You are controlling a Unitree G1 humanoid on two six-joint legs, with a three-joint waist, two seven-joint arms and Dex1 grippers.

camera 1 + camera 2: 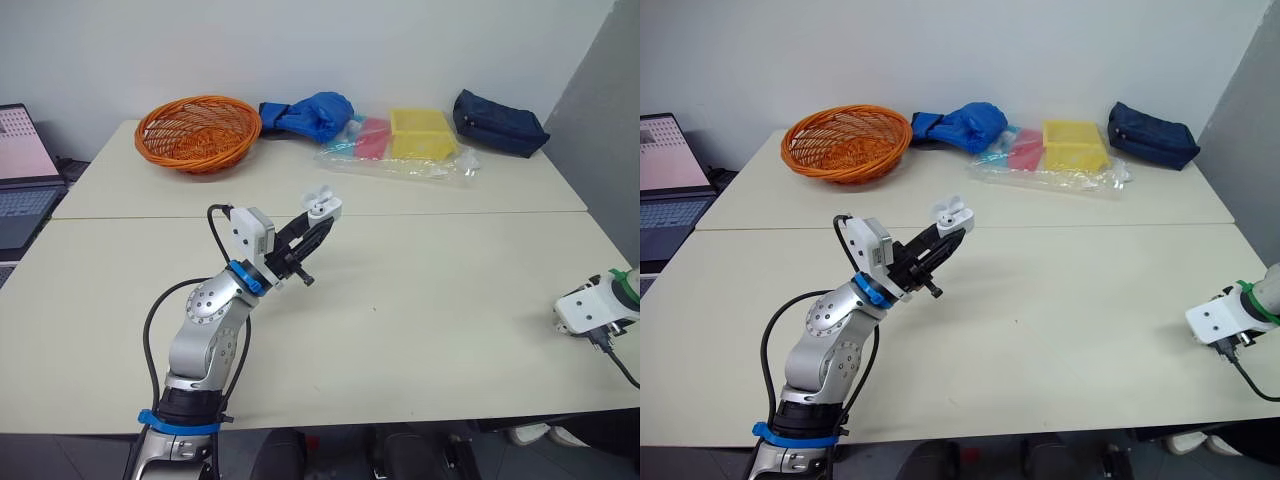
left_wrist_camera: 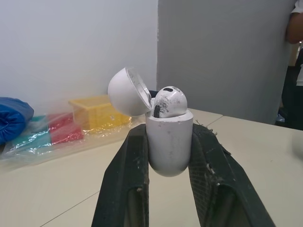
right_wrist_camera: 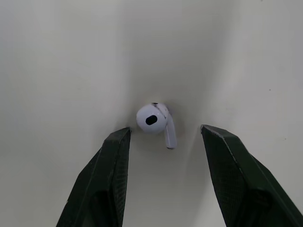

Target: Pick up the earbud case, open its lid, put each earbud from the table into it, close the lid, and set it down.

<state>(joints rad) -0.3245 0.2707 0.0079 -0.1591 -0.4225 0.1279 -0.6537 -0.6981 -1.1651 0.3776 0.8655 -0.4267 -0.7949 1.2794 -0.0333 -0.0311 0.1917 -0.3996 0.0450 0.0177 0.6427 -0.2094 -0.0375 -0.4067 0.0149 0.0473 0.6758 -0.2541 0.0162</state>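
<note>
Open earbud case (image 2: 169, 146) gripped aloft; one loose earbud (image 3: 154, 119) on the table (image 3: 57, 56).
The left gripper (image 1: 316, 227) clamps the white case above the table, lid (image 2: 127, 92) tipped back, a seated earbud (image 2: 169, 100) inside. The right gripper (image 3: 165, 129) hangs spread, fingers flanking the loose earbud.

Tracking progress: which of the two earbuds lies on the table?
The earbud flat on the table, framed by the open right tool; the other earbud sits in the open case clamped by the left tool.

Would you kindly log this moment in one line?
left gripper: shut on earbud case | lid open, one earbud inside | right gripper: open over loose earbud
</note>
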